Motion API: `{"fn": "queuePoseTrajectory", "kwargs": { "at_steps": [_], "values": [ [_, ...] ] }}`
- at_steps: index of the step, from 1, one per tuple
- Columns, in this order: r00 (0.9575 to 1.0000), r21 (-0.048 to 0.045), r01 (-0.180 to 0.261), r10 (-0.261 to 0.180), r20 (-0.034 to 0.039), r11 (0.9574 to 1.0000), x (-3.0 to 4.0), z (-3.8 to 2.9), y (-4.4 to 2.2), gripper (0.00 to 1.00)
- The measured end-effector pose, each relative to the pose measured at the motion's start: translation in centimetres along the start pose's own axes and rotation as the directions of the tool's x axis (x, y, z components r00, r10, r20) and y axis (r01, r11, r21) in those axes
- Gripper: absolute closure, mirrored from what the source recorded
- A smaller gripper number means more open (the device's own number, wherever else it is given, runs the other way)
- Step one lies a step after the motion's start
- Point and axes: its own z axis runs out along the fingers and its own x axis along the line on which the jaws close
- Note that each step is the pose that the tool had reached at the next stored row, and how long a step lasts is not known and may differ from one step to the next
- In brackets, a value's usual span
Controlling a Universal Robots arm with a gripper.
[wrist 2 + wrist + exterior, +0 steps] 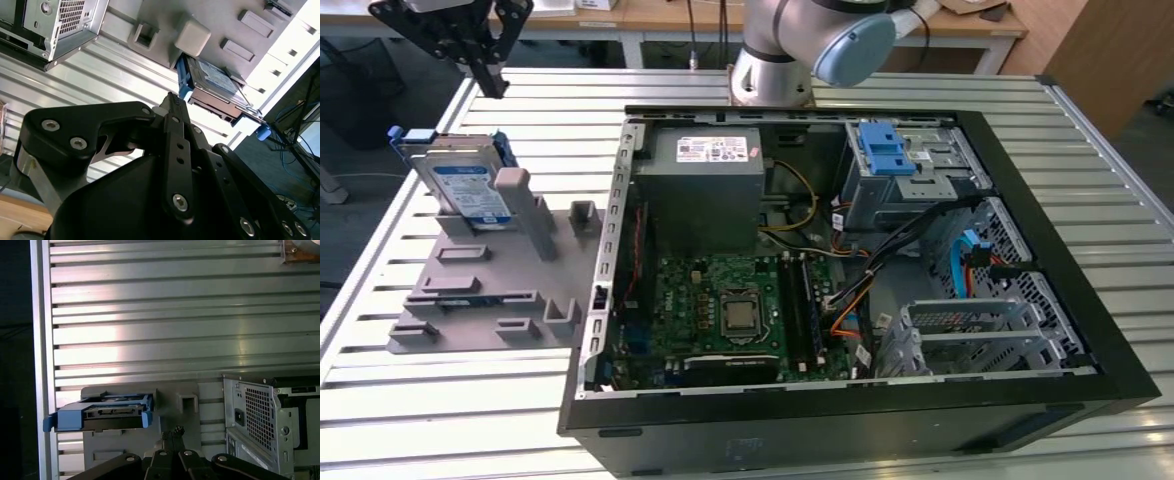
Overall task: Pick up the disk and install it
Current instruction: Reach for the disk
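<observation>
Disk (464,186) stands upright in grey holder (470,272), apart from end effector (490,89).

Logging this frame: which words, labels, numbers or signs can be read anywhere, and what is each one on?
No text can be read here, so nothing can be quoted.
White-and-blue label on the disk: print too small to read.
White sticker on the power supply: print too small to read.
Markings on the motherboard: too small to read.
</observation>
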Motion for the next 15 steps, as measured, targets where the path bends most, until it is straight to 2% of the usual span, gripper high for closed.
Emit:
{"fn": "queuePoseTrajectory", "kwargs": {
  "at_steps": [8, 13, 15],
  "values": [
    [1.0000, 0.0001, 0.000, 0.000, -0.0008, 1.0000, 1.31, 0.17, -0.12, 0.89],
    [1.0000, 0.0002, 0.000, 0.000, -0.0021, 1.0000, 2.53, 0.24, -0.21, 0.89],
    [1.0000, 0.0002, 0.000, 0.000, -0.0023, 1.0000, 2.76, 0.25, -0.23, 0.89]
  ]
}}
